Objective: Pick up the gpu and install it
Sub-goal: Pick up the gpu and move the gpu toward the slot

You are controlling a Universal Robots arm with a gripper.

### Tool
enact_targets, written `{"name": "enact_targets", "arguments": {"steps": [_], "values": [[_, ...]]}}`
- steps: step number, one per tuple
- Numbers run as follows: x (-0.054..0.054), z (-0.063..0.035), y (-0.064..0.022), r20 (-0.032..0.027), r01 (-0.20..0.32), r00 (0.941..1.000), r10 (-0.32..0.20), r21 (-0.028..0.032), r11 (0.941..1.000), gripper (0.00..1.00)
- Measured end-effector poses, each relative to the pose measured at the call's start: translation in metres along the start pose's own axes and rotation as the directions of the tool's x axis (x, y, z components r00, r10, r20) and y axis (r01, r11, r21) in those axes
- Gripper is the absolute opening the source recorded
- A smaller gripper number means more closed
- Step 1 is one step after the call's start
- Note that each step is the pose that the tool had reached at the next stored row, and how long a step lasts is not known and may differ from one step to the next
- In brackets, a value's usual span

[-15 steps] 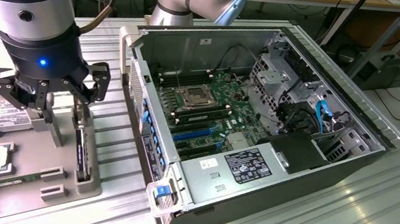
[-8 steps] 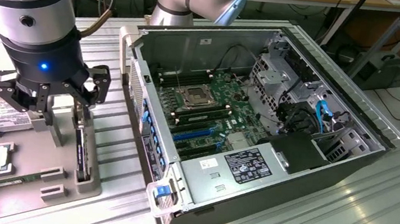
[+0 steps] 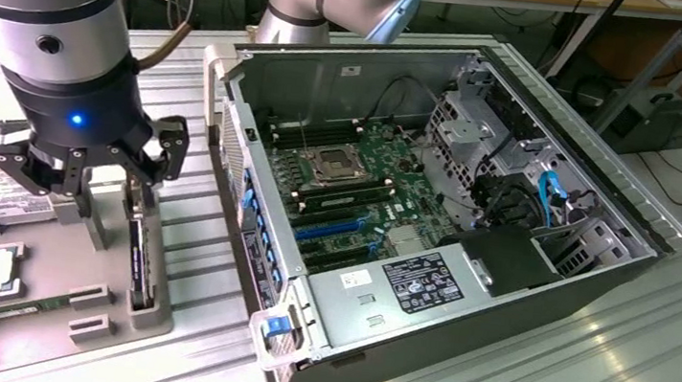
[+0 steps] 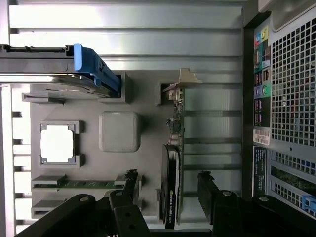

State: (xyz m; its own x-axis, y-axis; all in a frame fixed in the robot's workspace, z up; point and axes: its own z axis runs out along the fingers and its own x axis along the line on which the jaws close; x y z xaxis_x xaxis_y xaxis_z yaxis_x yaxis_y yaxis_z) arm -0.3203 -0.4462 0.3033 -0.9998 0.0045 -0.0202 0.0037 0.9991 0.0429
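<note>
Spread wide and empty, the gripper (image 4: 168, 174) hovers over the gpu (image 4: 176, 126), which stands on edge directly beneath it. Pick-up is the step in hand; grasping likely needs a square descent astride the card.

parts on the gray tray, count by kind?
gpu: 1
hard drive: 1
processor chip: 1
memory stick: 1
Total: 4
</note>
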Motion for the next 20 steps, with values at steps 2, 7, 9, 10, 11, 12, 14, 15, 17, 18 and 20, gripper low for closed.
{"name": "enact_targets", "arguments": {"steps": [2, 7, 9, 10, 11, 12, 14, 15, 17, 18, 20], "values": [[0.0, 0.0011, -0.0003, 0.0001, 0.0, 1.0, 0.0, 0.0, 1.0, 0.6], [0.0, 0.0041, -0.001, -0.0001, 0.002, 1.0, -0.002, 0.0, 1.0, 0.6], [0.0, 0.0051, -0.0013, -0.0001, 0.002, 1.0, -0.002, 0.0, 1.0, 0.6], [0.0, 0.0056, -0.0014, -0.0001, 0.002, 1.0, -0.002, 0.0, 1.0, 0.6], [0.0, 0.0062, -0.0015, -0.0001, 0.002, 1.0, -0.002, 0.0, 1.0, 0.6], [0.0, 0.0067, -0.0016, -0.0001, 0.002, 1.0, -0.002, 0.0, 1.0, 0.6], [0.0, 0.0078, -0.0019, 0.0, 0.003, 1.0, -0.003, -0.0001, 1.0, 0.6], [0.0, 0.0083, -0.002, -0.0001, 0.003, 1.0, -0.003, -0.0001, 1.0, 0.6], [0.0, 0.0096, -0.0024, -0.0001, 0.003, 1.0, -0.003, -0.0001, 1.0, 0.6], [0.0, 0.01, -0.0025, -0.0001, 0.004, 1.0, -0.004, -0.0001, 1.0, 0.6], [0.0, 0.011, -0.0028, -0.0001, 0.004, 1.0, -0.004, -0.0001, 1.0, 0.6]]}}
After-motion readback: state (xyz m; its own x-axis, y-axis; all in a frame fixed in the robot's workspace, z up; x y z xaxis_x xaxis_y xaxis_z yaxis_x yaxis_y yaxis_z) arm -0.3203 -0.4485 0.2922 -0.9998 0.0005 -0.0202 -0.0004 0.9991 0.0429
